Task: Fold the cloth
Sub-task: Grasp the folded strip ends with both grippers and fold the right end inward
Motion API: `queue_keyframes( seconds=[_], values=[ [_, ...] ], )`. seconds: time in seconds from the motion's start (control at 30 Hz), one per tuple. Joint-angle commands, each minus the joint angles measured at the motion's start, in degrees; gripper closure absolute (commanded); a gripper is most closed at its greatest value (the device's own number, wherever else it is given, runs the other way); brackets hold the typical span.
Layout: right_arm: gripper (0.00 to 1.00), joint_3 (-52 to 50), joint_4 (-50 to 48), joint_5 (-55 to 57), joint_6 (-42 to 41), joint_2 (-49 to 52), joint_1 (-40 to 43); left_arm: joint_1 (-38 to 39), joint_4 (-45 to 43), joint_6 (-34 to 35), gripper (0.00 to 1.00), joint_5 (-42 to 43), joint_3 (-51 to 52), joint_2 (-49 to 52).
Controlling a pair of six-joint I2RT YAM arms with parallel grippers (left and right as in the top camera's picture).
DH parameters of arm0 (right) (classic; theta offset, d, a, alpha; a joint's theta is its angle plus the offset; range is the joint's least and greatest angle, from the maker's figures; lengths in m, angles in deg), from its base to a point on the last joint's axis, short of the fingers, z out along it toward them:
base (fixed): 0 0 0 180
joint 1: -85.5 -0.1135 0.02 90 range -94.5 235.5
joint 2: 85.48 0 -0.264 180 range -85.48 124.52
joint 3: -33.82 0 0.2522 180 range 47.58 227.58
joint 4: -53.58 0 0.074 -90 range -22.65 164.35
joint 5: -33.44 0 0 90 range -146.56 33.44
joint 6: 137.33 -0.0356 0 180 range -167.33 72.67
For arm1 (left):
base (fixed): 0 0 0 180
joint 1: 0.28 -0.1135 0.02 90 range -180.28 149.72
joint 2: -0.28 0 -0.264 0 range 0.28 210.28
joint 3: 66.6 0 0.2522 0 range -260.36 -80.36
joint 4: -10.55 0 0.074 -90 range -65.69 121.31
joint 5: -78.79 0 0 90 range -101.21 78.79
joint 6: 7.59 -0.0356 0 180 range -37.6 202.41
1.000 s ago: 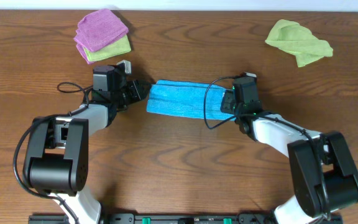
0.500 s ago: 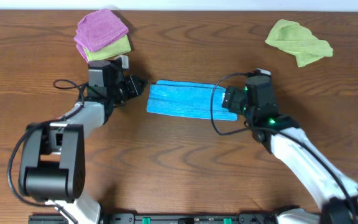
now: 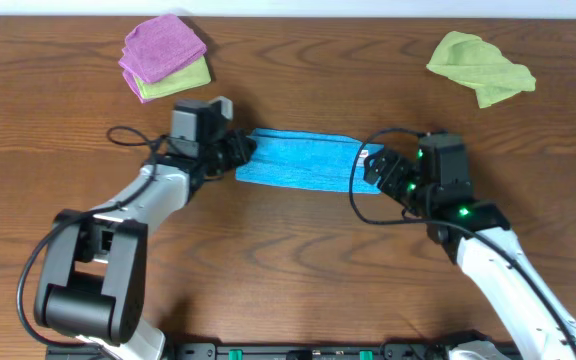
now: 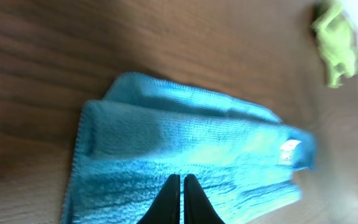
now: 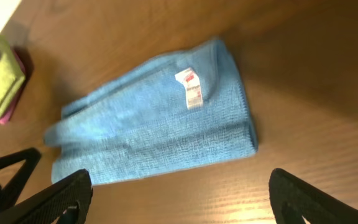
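Observation:
A blue cloth (image 3: 300,160) lies folded into a long strip on the wooden table, with a white label near its right end (image 5: 191,87). My left gripper (image 3: 240,152) is shut, its fingertips (image 4: 182,183) over the cloth's left end; the cloth (image 4: 191,155) fills the left wrist view. My right gripper (image 3: 376,172) is open and empty, just right of the cloth's right end. In the right wrist view its fingers (image 5: 179,186) spread wide in front of the cloth (image 5: 154,130), apart from it.
A folded purple cloth on a green one (image 3: 165,55) sits at the back left. A crumpled green cloth (image 3: 480,65) lies at the back right, also in the left wrist view (image 4: 337,40). Arm cables trail beside both grippers.
My right gripper has let go of the cloth's right end and drawn back to the right and towards the front. My left gripper has moved right onto the cloth's left end.

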State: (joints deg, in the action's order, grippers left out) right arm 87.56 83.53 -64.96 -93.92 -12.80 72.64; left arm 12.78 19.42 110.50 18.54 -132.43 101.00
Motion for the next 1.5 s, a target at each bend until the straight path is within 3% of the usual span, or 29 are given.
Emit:
queue_keyframes(
  seconds=[0.0,0.27,0.7,1.2,1.47],
  values=[
    [0.10,-5.90,-4.42,-5.03,-5.64,-0.35,0.57,1.62,1.05,-3.85,0.94,-7.80,-1.03,0.39],
    [0.11,-19.50,-23.45,-7.74,-14.69,-0.35,0.57,2.01,1.49,-4.79,0.94,-10.34,-1.11,4.94],
    [0.17,-21.49,-25.24,-1.95,-15.76,0.90,0.52,2.03,1.75,-4.96,0.94,-11.08,-1.25,6.93],
    [0.20,-21.46,-48.72,0.26,-17.27,21.94,0.46,2.03,5.33,-5.01,0.94,-11.08,-1.25,6.93],
    [0.28,-21.07,-57.02,2.64,-17.25,29.92,0.46,2.03,6.25,-5.25,0.94,-11.10,-1.25,6.93]
  ],
)
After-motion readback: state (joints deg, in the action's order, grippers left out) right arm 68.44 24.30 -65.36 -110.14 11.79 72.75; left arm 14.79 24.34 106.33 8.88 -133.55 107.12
